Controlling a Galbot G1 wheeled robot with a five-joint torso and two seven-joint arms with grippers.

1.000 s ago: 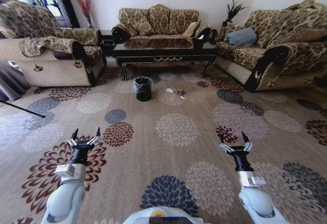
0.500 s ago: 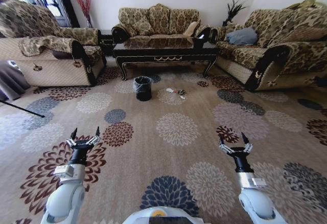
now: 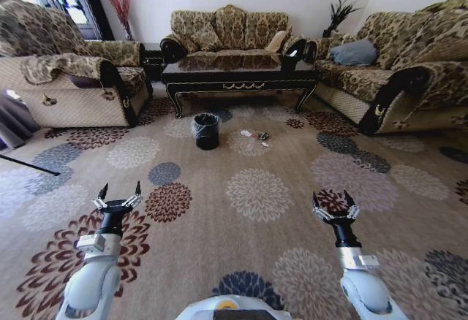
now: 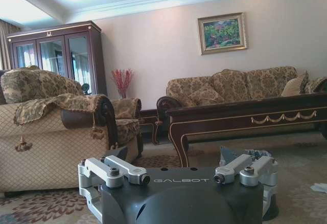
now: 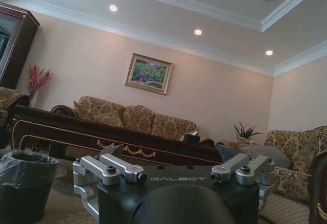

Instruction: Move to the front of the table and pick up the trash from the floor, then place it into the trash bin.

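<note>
**Both arms raised, tools empty, trash far ahead**

Left tool [image 3: 119, 193] and right tool [image 3: 333, 203] point forward over the floor [image 3: 256, 240], fingers spread apart, holding nothing. Trash [image 3: 255, 136] lies on the carpet just right of the bin [image 3: 206, 130], in front of the surface [image 3: 238, 75], well apart from both tools.

Three patterned sofas [image 3: 227, 29] ring room; framed painting [image 5: 149, 72] on pale wall; glass cabinet [image 4: 56, 55]; recessed ceiling lights [image 5: 197, 31] on.
</note>
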